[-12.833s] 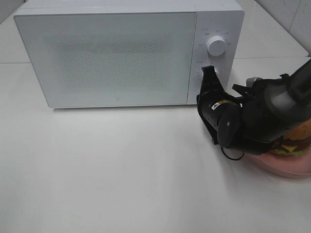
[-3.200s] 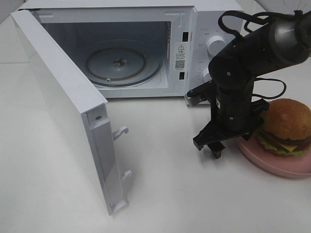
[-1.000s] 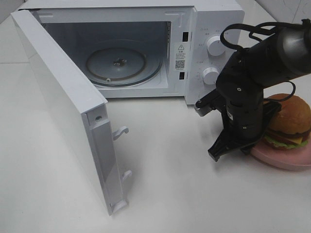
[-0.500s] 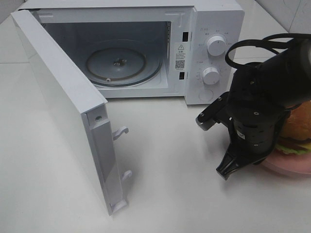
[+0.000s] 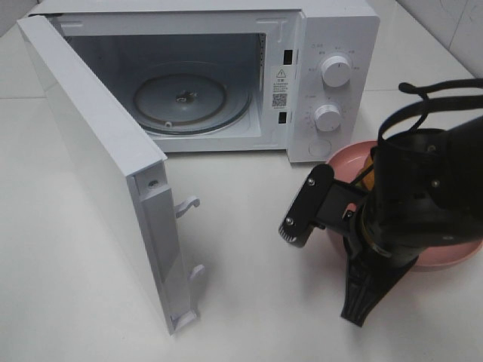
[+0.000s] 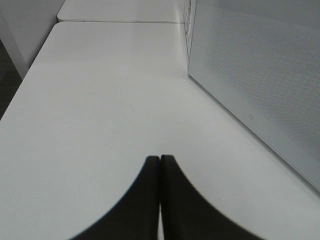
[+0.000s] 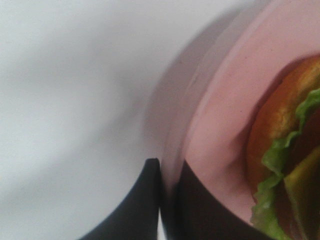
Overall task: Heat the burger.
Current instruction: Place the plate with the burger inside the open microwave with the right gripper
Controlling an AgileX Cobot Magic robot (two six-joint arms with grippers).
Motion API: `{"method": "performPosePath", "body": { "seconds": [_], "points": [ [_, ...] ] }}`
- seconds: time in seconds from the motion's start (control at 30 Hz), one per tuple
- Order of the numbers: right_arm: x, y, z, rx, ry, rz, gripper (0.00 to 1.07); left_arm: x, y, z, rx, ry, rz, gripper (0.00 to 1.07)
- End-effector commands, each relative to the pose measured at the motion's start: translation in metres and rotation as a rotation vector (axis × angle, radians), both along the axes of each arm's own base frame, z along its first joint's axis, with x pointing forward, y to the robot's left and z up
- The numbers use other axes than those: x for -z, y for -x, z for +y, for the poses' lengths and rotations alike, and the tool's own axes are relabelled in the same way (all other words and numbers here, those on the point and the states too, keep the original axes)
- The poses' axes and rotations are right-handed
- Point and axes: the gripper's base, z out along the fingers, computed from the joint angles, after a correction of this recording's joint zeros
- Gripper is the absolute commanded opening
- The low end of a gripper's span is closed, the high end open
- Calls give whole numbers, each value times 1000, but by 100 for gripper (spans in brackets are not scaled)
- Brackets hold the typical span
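The burger (image 7: 274,120), with its golden bun and green lettuce, sits on a pink plate (image 7: 225,105). My right gripper (image 7: 167,167) is shut on the plate's rim, with one finger on each side of the edge. In the exterior view my right arm (image 5: 411,204) covers nearly all of the burger, and only the pink plate (image 5: 343,154) shows around it, just in front of the microwave's control panel. My left gripper (image 6: 160,162) is shut and empty over the bare table. It does not show in the exterior view.
The white microwave (image 5: 332,30) stands at the back with its door (image 5: 98,166) swung wide open to the left, and the glass turntable (image 5: 181,102) inside is bare. The door's free edge reaches toward the front of the table (image 5: 249,302).
My right arm has moved nearer the camera and a little right. The pink plate has come left, toward the microwave's front. The burger is now hidden behind the arm.
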Motion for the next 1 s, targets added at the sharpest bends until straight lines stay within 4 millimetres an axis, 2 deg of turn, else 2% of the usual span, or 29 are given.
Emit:
{"method": "performPosePath", "body": {
  "seconds": [0.03, 0.37, 0.5, 0.53, 0.6, 0.63, 0.67, 0.73, 1.0],
  "points": [
    [-3, 13, 0, -146, 26, -9, 0, 0, 2, -1, 0, 5, -32, 0],
    [-4, 38, -3, -435, 61, 18, 0, 0, 2, -1, 0, 5, -32, 0],
    [-5, 40, -2, -534, 71, 19, 0, 0, 2, -1, 0, 5, -32, 0],
    [-5, 40, -1, -615, 102, 28, 0, 0, 2, -1, 0, 5, -32, 0],
    [-5, 40, 0, -651, 117, 32, 0, 0, 2, -1, 0, 5, -32, 0],
    [-5, 40, 1, -740, 146, 38, 0, 0, 2, -1, 0, 5, -32, 0],
    [-5, 40, 1, -740, 146, 38, 0, 0, 2, -1, 0, 5, -32, 0],
    [-5, 40, 4, -847, 165, 39, 0, 0, 2, -1, 0, 5, -32, 0],
    [-5, 40, 10, -1026, 190, 21, 0, 0, 2, -1, 0, 5, -32, 0]
  ]
}}
